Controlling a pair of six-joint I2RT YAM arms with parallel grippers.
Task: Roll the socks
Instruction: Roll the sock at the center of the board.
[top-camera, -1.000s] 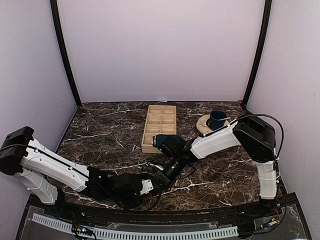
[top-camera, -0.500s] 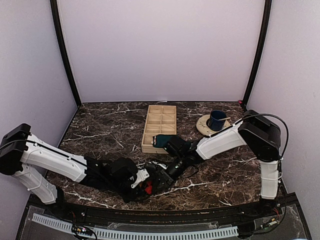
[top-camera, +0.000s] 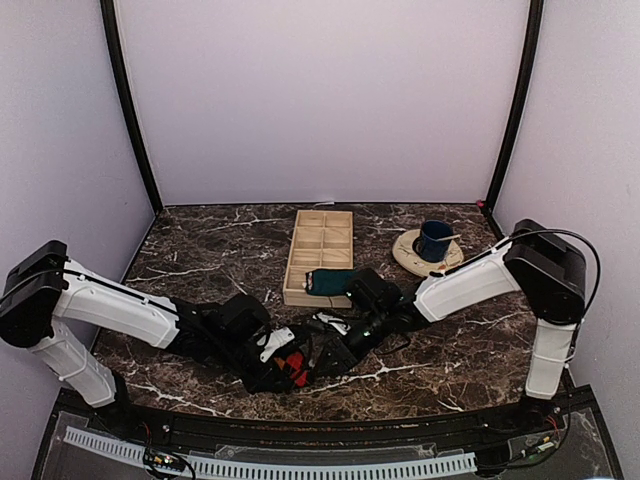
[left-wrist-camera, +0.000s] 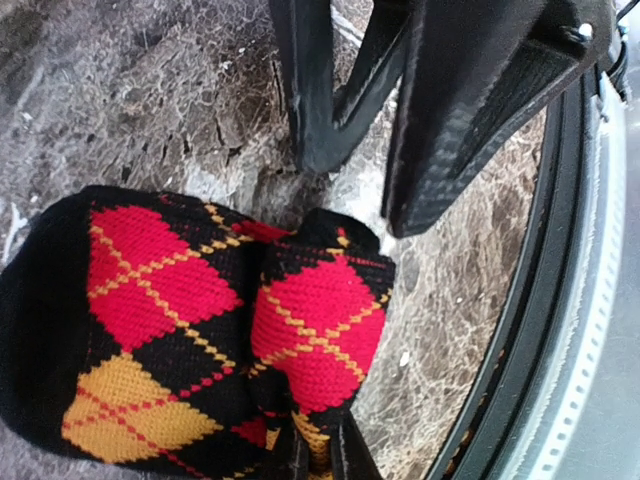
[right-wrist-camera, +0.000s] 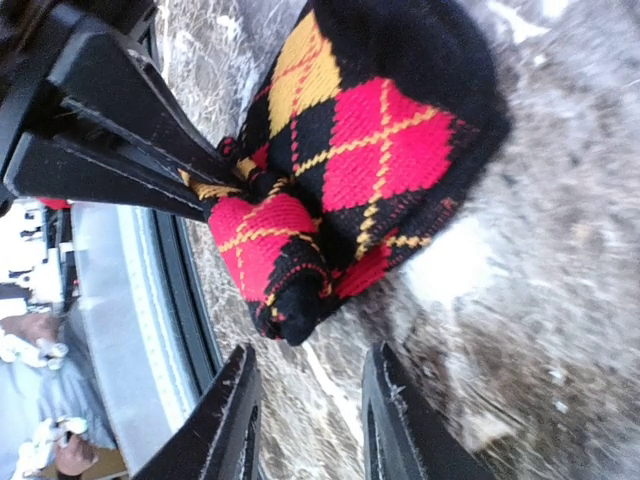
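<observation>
The pale wooden compartment tray (top-camera: 318, 240) holds the plain teal green sock (top-camera: 327, 281) at its near end, partly hidden behind my right arm. My left gripper (left-wrist-camera: 318, 452), mostly cut off, is clenched on the black red-and-orange argyle sock (left-wrist-camera: 190, 320) at the table's front. My right gripper (right-wrist-camera: 312, 360) is released beside it.

High rear overview; both wrist close-ups share sock (left-wrist-camera: 190, 300).
</observation>
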